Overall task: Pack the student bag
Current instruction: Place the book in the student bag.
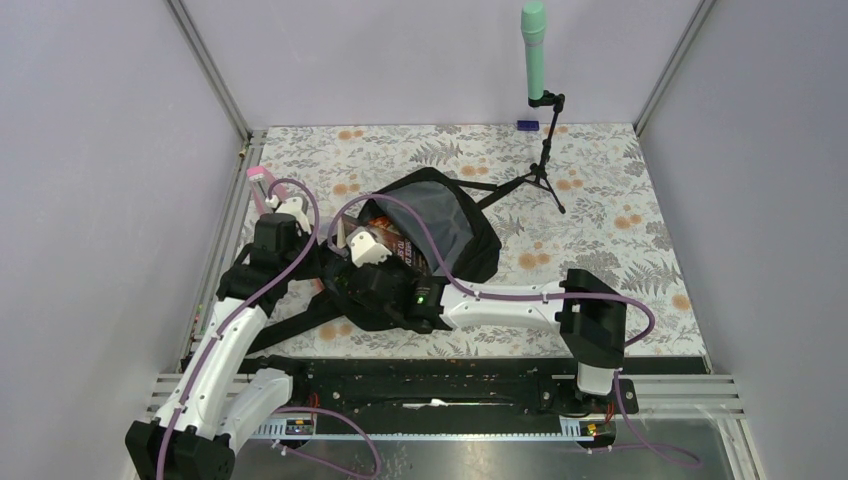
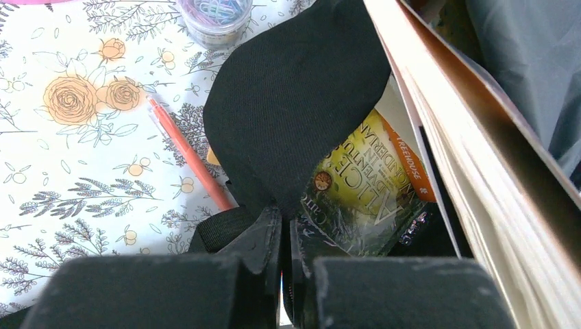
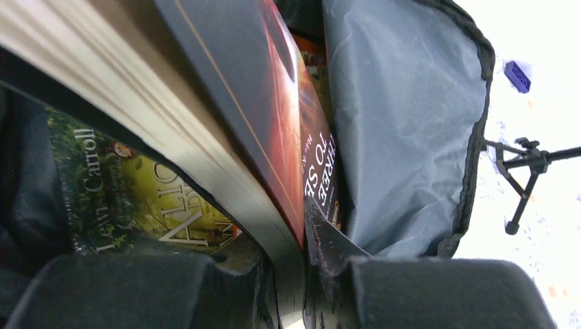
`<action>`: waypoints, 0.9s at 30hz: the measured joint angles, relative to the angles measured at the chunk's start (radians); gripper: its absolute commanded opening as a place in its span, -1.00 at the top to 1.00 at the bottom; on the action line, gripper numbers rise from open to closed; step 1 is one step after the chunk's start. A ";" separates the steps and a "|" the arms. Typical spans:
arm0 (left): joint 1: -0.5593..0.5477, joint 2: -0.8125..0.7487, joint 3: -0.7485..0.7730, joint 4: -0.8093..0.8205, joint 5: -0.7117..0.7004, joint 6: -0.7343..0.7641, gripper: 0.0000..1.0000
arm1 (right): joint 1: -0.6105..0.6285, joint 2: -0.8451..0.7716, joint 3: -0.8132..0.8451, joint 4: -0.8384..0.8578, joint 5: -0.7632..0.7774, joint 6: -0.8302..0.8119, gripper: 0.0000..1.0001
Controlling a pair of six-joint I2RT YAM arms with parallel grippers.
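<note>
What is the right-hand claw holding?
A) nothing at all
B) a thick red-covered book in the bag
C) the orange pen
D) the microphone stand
B: the right wrist view shows the right gripper closed with a finger on each side of the red-covered book, which stands inside the open backpack.

**Right gripper clamped on a book inside the student bag**
The jaws pinched the lower edge of a thick book with a dark red cover, its pale pages facing left. A green Alice book lay beside it. The bag's grey lining rose on the right. Past the bag's black rim stood a small tripod and a blue block.
</note>
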 measured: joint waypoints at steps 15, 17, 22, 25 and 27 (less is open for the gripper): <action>0.003 -0.013 0.000 -0.012 -0.020 -0.016 1.00 | 0.015 0.001 -0.008 -0.256 0.059 0.205 1.00; 0.007 -0.012 0.000 -0.014 -0.028 -0.021 1.00 | 0.017 0.001 -0.015 -0.288 0.067 0.228 1.00; 0.010 -0.012 0.000 -0.018 -0.042 -0.029 1.00 | 0.018 0.001 -0.019 -0.330 0.079 0.268 1.00; 0.012 -0.013 0.000 -0.021 -0.045 -0.031 1.00 | 0.018 0.001 -0.019 -0.346 0.080 0.285 1.00; 0.012 -0.015 0.000 -0.021 -0.045 -0.033 1.00 | 0.018 0.001 -0.018 -0.357 0.080 0.290 1.00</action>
